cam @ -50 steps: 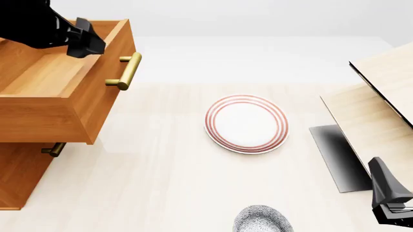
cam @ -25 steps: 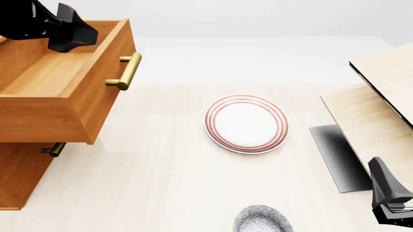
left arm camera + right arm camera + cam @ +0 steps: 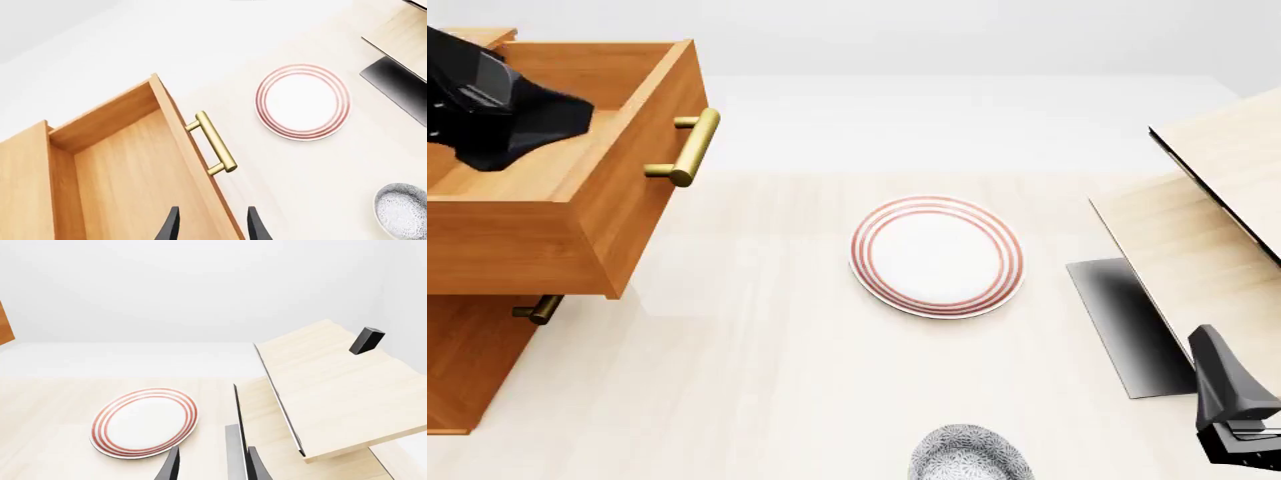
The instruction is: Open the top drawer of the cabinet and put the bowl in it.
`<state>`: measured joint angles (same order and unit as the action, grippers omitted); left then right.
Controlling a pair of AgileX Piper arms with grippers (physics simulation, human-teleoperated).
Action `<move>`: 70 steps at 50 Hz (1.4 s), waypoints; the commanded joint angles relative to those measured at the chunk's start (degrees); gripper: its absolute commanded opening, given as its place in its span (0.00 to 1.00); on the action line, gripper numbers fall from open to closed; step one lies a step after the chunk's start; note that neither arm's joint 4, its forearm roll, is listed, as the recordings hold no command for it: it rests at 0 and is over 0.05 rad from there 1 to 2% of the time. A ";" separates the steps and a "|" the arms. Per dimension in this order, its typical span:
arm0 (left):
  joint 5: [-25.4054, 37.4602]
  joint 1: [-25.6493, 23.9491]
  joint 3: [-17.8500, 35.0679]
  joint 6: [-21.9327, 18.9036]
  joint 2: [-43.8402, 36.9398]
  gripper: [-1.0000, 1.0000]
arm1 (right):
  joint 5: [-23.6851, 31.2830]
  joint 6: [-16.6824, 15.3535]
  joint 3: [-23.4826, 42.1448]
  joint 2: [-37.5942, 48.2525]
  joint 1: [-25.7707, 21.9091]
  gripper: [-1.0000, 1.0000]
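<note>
The cabinet (image 3: 467, 360) stands at the left with its top drawer (image 3: 547, 190) pulled out and empty inside. Its brass handle (image 3: 687, 148) faces the table. The drawer (image 3: 127, 170) and handle (image 3: 213, 150) also show in the left wrist view. My left gripper (image 3: 212, 227) is open and empty above the drawer's front; in the front view it (image 3: 507, 120) is a dark shape over the drawer. The speckled bowl (image 3: 968, 455) sits upright at the table's near edge and also shows in the left wrist view (image 3: 403, 210). My right gripper (image 3: 212, 467) is open and empty, to the right of the bowl (image 3: 1232, 410).
A white plate with red rings (image 3: 937, 256) lies at mid-table; it also shows in the right wrist view (image 3: 143, 422). A pale wooden box (image 3: 1214, 200) with an open panel stands at the right. A lower drawer handle (image 3: 541, 308) sticks out under the open drawer.
My left arm has drawn back to the left and lower, from near the drawer's front edge to above its inside. The drawer, bowl, plate and right arm have not moved.
</note>
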<state>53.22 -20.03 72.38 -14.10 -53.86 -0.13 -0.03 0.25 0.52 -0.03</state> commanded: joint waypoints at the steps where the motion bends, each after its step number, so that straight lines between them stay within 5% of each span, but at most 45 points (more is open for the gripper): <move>1: -0.20 -1.59 -4.19 -1.11 4.74 1.00 | 0.02 0.01 -0.03 -0.07 0.00 1.00; 25: -7.67 -9.82 -9.98 -1.88 1.89 1.00 | 0.02 0.02 -0.03 -0.07 -0.01 1.00; 47: -19.70 -20.42 -12.68 4.55 -11.06 1.00 | 0.02 -0.01 -0.03 -0.09 0.00 1.00; 70: -26.84 -24.20 -16.56 7.97 -16.94 1.00 | 0.01 0.00 -0.03 -0.10 -0.01 1.00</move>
<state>29.55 -42.70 57.76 -7.41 -68.23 -0.13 -0.04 0.25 0.52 -0.03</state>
